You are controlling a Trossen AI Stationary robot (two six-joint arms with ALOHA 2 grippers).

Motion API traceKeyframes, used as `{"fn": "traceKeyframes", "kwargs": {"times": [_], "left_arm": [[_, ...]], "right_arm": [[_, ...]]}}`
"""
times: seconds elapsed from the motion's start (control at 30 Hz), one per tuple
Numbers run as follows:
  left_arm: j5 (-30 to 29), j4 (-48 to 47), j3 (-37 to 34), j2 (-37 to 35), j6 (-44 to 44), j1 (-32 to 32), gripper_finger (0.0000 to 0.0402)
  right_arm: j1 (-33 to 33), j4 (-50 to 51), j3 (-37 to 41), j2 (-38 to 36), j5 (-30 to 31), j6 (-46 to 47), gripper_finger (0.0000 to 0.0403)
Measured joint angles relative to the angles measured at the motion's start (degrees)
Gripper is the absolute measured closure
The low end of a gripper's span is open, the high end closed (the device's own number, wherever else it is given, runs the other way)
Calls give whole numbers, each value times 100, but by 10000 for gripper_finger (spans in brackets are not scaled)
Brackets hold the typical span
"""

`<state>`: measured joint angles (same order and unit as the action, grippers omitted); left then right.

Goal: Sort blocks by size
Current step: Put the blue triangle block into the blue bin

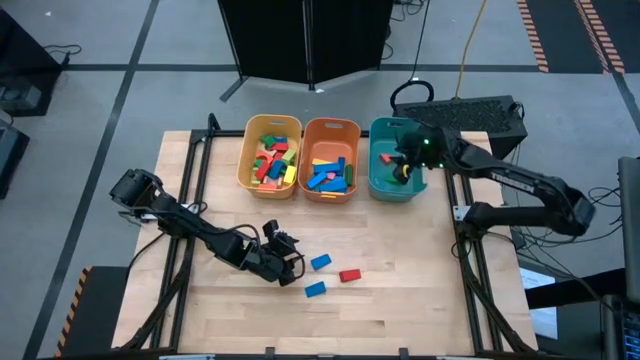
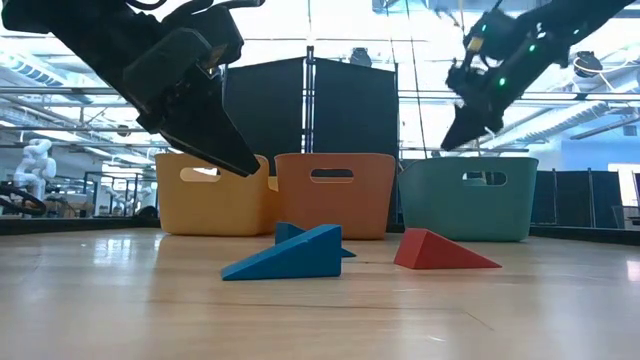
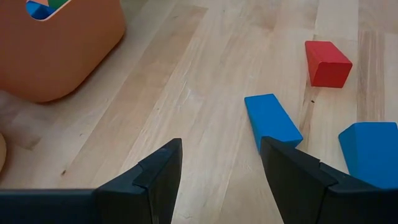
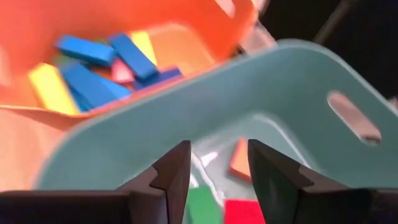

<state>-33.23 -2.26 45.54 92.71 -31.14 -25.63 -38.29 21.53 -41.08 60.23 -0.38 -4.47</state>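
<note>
Three wedge blocks lie flat on the wooden table: a blue one [image 1: 321,262], a red one [image 1: 349,275] and another blue one [image 1: 315,289]. My left gripper [image 1: 292,262] hovers open just left of them, slanting down; the nearer blue wedge [image 3: 270,121] lies ahead of its fingers and nothing is between them. My right gripper [image 1: 405,168] hangs open over the teal bin [image 1: 378,185], above its rim [image 4: 205,118], with nothing between its fingers. Red and green blocks [image 4: 239,211] lie in that bin. The yellow bin [image 1: 250,165] and orange bin [image 1: 310,190] hold several blocks.
The three bins stand side by side at the table's far edge. Bare wood spreads around the three wedges and toward the near and right edges. Black frame rails run along the table's left and right sides.
</note>
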Motion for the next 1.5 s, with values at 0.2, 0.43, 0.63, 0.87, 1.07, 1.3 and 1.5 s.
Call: {"fn": "traceKeyframes", "kwargs": {"times": [0.2,0.43,0.63,0.87,1.07,1.3,1.5], "left_arm": [[0,3,0,0,0,0,183],[0,44,0,0,-2,0,183],[-2,46,0,0,-2,0,183],[-2,50,0,0,0,0,183],[-4,48,0,0,-1,0,183],[-4,48,0,0,-2,0,183],[-4,47,0,0,-2,0,183]], "right_arm": [[617,-220,-2,-474,-258,-48,255],[1342,-392,-11,-527,-453,81,255],[1950,-514,-11,-374,-446,225,255],[2772,-1097,-11,-12,-445,428,255],[3447,-1681,-11,535,-445,675,255],[4141,-2491,-11,1456,-413,876,252],[4557,-3404,-11,2370,-397,876,251]]}}
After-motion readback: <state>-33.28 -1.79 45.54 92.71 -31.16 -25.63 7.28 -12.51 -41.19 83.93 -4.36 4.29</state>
